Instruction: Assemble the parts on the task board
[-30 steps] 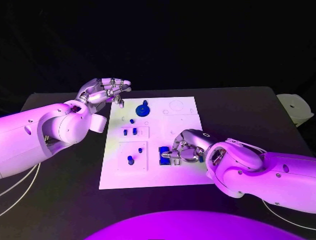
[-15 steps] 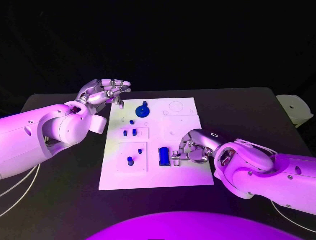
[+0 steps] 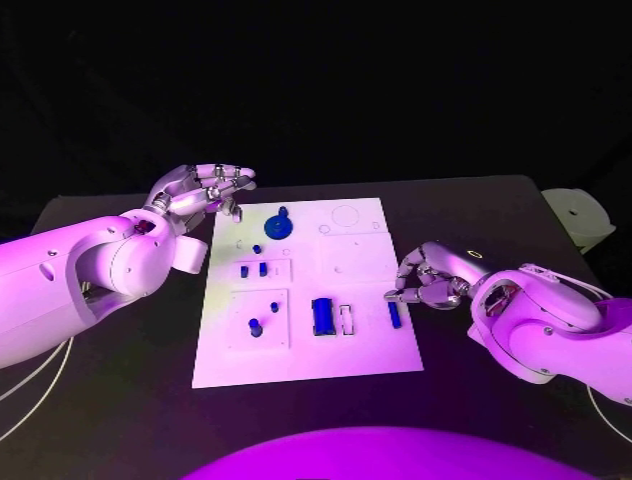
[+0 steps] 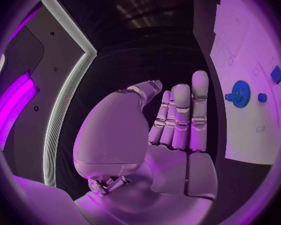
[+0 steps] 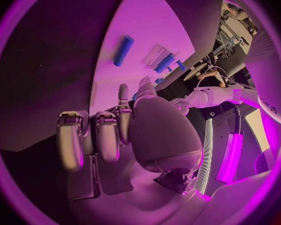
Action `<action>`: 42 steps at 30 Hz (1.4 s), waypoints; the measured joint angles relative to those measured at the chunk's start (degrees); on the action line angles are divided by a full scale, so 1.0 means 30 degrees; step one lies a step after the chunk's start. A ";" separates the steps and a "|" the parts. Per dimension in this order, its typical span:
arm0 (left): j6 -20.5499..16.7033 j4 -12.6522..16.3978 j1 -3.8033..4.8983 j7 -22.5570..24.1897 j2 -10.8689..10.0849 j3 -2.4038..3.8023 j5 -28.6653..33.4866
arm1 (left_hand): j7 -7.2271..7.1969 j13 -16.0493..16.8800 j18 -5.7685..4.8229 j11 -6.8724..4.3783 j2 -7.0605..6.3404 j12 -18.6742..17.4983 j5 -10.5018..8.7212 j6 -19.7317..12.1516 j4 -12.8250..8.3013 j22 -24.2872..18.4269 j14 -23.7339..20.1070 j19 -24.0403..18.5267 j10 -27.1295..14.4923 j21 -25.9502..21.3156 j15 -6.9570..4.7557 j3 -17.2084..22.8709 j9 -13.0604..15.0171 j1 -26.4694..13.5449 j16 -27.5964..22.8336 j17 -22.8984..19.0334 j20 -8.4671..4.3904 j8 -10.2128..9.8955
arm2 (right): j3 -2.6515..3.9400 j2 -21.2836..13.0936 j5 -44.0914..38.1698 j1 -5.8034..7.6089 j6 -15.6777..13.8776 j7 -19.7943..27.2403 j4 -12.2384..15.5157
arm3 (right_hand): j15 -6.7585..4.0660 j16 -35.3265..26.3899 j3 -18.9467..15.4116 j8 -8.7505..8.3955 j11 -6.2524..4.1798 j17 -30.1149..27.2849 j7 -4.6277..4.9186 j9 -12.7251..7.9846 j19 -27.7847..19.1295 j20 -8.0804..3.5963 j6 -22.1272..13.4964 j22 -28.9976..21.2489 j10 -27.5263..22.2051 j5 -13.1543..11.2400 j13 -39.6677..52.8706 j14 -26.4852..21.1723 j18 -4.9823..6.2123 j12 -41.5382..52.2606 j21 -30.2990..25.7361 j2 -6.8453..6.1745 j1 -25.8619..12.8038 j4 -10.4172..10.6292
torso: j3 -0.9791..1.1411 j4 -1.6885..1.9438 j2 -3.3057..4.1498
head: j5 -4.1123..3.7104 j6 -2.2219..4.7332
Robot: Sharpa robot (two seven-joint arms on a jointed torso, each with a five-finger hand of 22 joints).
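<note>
- Black table [image 3: 489, 230] is carrying the white task board [image 3: 367, 345], blue parts [image 3: 322, 316] lying on it.
- Left hand [image 3: 201, 190] is hovering at the board's far corner, fingers loosely curled, empty.
- Right hand [image 3: 432, 281] is sitting curled at the board's edge beside 1 blue peg [image 3: 394, 314], seemingly holding nothing.

Task board [image 3: 309, 355], near strip bare: open approach. Right hand [image 3: 429, 283] hangs at the board's right edge, just beside a slim blue part [image 3: 394, 314]; left hand [image 3: 198, 190] occupies the far left corner, near the blue gear [image 3: 280, 224].
</note>
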 measured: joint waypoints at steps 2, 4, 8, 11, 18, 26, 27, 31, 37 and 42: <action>0.0000 0.0002 -0.0002 0.0002 0.0000 0.0000 0.0000 | 0.0000 0.0000 0.0000 0.0000 0.0000 0.0000 0.0000 0.0001 0.0000 0.0000 0.0000 0.0000 0.0000 0.0000 0.0001 0.0000 -0.0001 0.0000 0.0000 0.0000 0.0000 0.0000 | -0.0024 -0.0099 -0.0092 -0.0122 0.0023 -0.0005 -0.0017 | 0.0001 0.0000 0.0000 -0.0001 0.0001 -0.0001 0.0000 0.0000 0.0000 0.0000 0.0000 0.0000 0.0000 0.0000 0.0041 0.0000 -0.0001 -0.0043 0.0000 -0.0035 0.0083 0.0000 | 0.0000 0.0000 0.0000 | -0.0044 0.0009; 0.0000 0.0003 -0.0003 0.0005 0.0000 -0.0001 0.0000 | 0.0000 -0.0001 0.0001 0.0000 0.0000 0.0000 0.0000 0.0001 0.0000 0.0000 -0.0001 0.0000 0.0000 0.0000 0.0001 0.0000 -0.0001 0.0000 0.0000 0.0000 0.0000 0.0000 | -0.0043 -0.0149 -0.0246 -0.0282 0.0068 -0.0051 -0.0061 | 0.0001 0.0000 -0.0001 -0.0001 0.0002 -0.0001 0.0000 -0.0018 0.0000 0.0000 0.0000 -0.0001 -0.0002 0.0000 0.0133 0.0000 0.0000 -0.0187 0.0000 -0.0023 0.0127 0.0000 | -0.0002 0.0000 0.0000 | -0.0079 0.0013; 0.0001 0.0006 -0.0008 0.0007 0.0000 -0.0003 0.0000 | 0.0000 -0.0002 0.0000 0.0000 0.0000 0.0000 0.0000 0.0000 0.0000 0.0000 -0.0001 0.0000 0.0000 0.0000 0.0001 0.0000 -0.0001 0.0000 0.0000 0.0000 0.0000 0.0000 | -0.0052 -0.0116 -0.0548 -0.0510 0.0170 -0.0167 -0.0184 | 0.0002 -0.0045 0.0000 -0.0086 0.0035 -0.0002 0.0000 -0.0037 0.0000 0.0000 0.0001 -0.0001 -0.0036 0.0000 0.0139 0.0002 0.0000 -0.0193 -0.0076 -0.0005 0.0146 0.0000 | -0.0004 0.0020 0.0000 | -0.0165 0.0013; 0.0002 0.0008 -0.0012 0.0007 -0.0002 -0.0005 0.0000 | -0.0001 -0.0002 0.0001 0.0000 0.0000 0.0000 0.0000 0.0000 0.0000 0.0002 -0.0001 0.0000 0.0000 0.0000 0.0001 0.0000 -0.0001 0.0000 0.0000 0.0001 0.0000 -0.0001 | -0.0067 -0.0032 -0.0791 -0.0697 0.0283 -0.0299 -0.0265 | 0.0025 -0.0079 -0.0059 -0.0110 0.0066 -0.0003 0.0000 -0.0042 0.0000 0.0000 0.0000 -0.0002 -0.0069 0.0000 0.0145 0.0025 0.0001 -0.0257 -0.0076 -0.0005 0.0146 0.0059 | -0.0015 0.0046 0.0004 | -0.0194 0.0013; 0.0002 0.0022 -0.0022 0.0007 -0.0045 -0.0010 0.0000 | 0.0000 0.0017 0.0001 0.0072 0.0000 -0.0001 0.0000 0.0000 0.0000 0.0002 0.0000 0.0000 -0.0072 0.0000 0.0000 0.0000 0.0024 0.0000 0.0000 0.0001 0.0000 -0.0001 | -0.0090 0.0268 -0.1235 -0.0989 0.0560 -0.0632 -0.0537 | 0.0026 -0.0093 -0.0180 -0.0110 0.0079 -0.0005 0.0000 -0.0076 0.0000 0.0000 0.0001 -0.0003 -0.0083 0.0000 0.0145 0.0026 -0.0001 -0.0309 -0.0076 -0.0005 0.0147 0.0084 | -0.0035 0.0077 0.0026 | -0.0234 -0.0033; 0.0004 0.0049 -0.0024 0.0007 -0.0075 -0.0010 0.0000 | -0.0001 0.0016 0.0001 0.0072 0.0000 -0.0001 0.0000 0.0001 0.0000 0.0003 0.0000 0.0000 -0.0071 0.0000 0.0000 0.0000 0.0023 0.0001 0.0000 0.0001 0.0000 -0.0001 | -0.0106 0.0861 -0.1591 -0.1311 0.0766 -0.0930 -0.0952 | 0.0096 -0.0094 -0.0179 -0.0184 0.0133 -0.0006 -0.0002 -0.0064 0.0000 0.0000 0.0002 -0.0004 -0.0139 0.0000 0.0145 -0.0042 0.0000 -0.0403 -0.0076 -0.0005 0.0146 0.0084 | -0.0027 0.0077 0.0033 | -0.0141 -0.0115; 0.0005 0.0051 -0.0024 0.0007 -0.0083 -0.0010 0.0000 | 0.0000 0.0017 -0.0001 0.0072 0.0000 -0.0001 0.0000 0.0001 -0.0001 0.0003 0.0000 0.0000 -0.0072 0.0000 0.0000 0.0000 0.0023 0.0001 0.0000 0.0002 0.0000 -0.0001 | -0.0095 0.0926 -0.1642 -0.1324 0.0776 -0.0963 -0.1006 | 0.0096 -0.0094 -0.0179 -0.0181 0.0134 -0.0007 -0.0002 -0.0049 0.0000 0.0000 0.0002 -0.0005 -0.0139 0.0000 0.0145 -0.0042 0.0001 -0.0412 -0.0076 -0.0005 0.0146 0.0084 | -0.0027 0.0077 0.0035 | -0.0135 -0.0121; 0.0005 0.0054 -0.0025 0.0007 -0.0113 -0.0010 0.0000 | 0.0000 0.0015 0.0002 0.0072 0.0000 -0.0001 0.0000 0.0000 0.0000 0.0003 0.0001 0.0000 -0.0071 0.0000 0.0000 0.0000 0.0022 0.0001 0.0000 0.0001 0.0000 -0.0001 | -0.0052 0.1065 -0.1823 -0.1340 0.0856 -0.1037 -0.1138 | 0.0097 -0.0094 -0.0231 -0.0223 0.0138 -0.0008 -0.0014 -0.0053 0.0000 0.0000 0.0021 0.0005 -0.0143 0.0044 0.0289 -0.0043 0.0001 -0.0512 -0.0076 -0.0078 0.0382 0.0032 | -0.0027 0.0079 0.0033 | -0.0121 -0.0156; 0.0005 0.0071 -0.0026 0.0001 -0.0153 -0.0010 0.0000 | -0.0001 0.0014 0.0000 0.0072 0.0000 -0.0002 0.0000 0.0000 0.0000 0.0003 0.0000 0.0000 -0.0071 0.0000 0.0000 0.0000 0.0021 0.0001 0.0000 0.0002 0.0000 -0.0001 | 0.0002 0.1168 -0.2160 -0.1332 0.1217 -0.1078 -0.1245 | 0.0103 -0.0094 0.0220 -0.0484 0.0166 -0.0009 -0.0059 -0.0053 0.0000 0.0000 0.0137 0.0010 -0.0171 -0.0365 0.0313 -0.0041 0.0000 -0.0615 -0.0076 -0.0400 0.1197 -0.0196 | -0.0027 0.0077 0.0026 | -0.0090 -0.0242; 0.0006 0.0084 -0.0027 -0.0001 -0.0165 -0.0010 0.0000 | 0.0000 0.0013 0.0001 0.0072 0.0000 -0.0002 0.0000 0.0001 0.0000 0.0004 0.0000 0.0000 -0.0071 0.0000 -0.0001 0.0000 0.0020 0.0001 0.0000 0.0002 0.0000 -0.0001 | 0.0041 0.1297 -0.2487 -0.1314 0.1504 -0.1075 -0.1165 | 0.0105 -0.0095 0.2157 -0.1111 0.0059 -0.0009 -0.0250 -0.0445 0.0000 0.0000 0.0329 0.0009 -0.0273 0.0191 0.0225 0.0015 0.0001 -0.0752 0.0066 -0.1601 0.2398 -0.1008 | -0.0027 0.0057 0.0015 | -0.0086 -0.0287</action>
